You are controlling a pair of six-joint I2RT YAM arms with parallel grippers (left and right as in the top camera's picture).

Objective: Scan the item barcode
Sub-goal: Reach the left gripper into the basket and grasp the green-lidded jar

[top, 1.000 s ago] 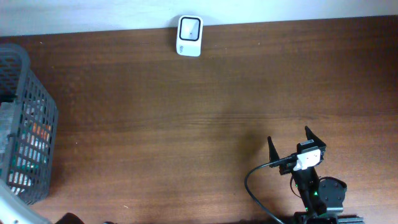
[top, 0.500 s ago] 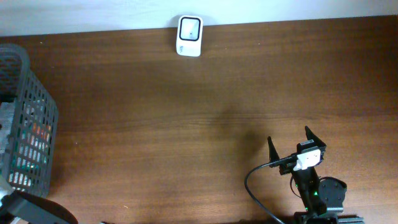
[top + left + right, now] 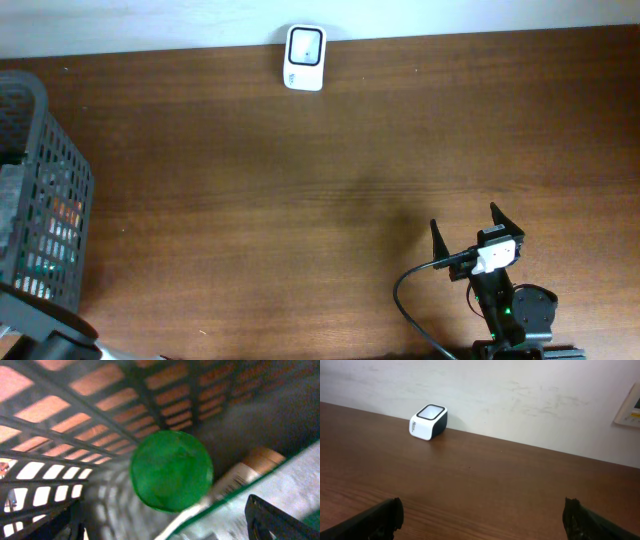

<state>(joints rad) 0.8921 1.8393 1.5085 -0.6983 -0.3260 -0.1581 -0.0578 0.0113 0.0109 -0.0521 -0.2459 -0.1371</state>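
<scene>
Left claw (image 3: 172,521) hangs inside the grey basket (image 3: 165,380) with its fingers spread wide at the two lower corners of its own view and nothing between them. Straight ahead of it, centred in the gap, sits the round green cap (image 3: 171,471) of what I take to be a bottle, the likeliest item to scan. The cap is seen end-on, so the bottle's long axis seems to run toward the claw rather than across it. A grasp would therefore have to close around the cap or neck, not across the body.

Just beside the cap, to the right in this view, lies a pale tube with a brown end (image 3: 262,460). Below it is a white surface with a green edge. Everything here is blurred, so no brand, label text or barcode can be read.

The basket stands at the left end of the desk (image 3: 300,200), which makes the left arm by far the nearer one. The right claw (image 3: 467,222) is well apart at the near right of the desk, open and empty.

The white scanner (image 3: 304,58) sits at the far edge against the wall, window up. Small dark print on its front is too small to read.
</scene>
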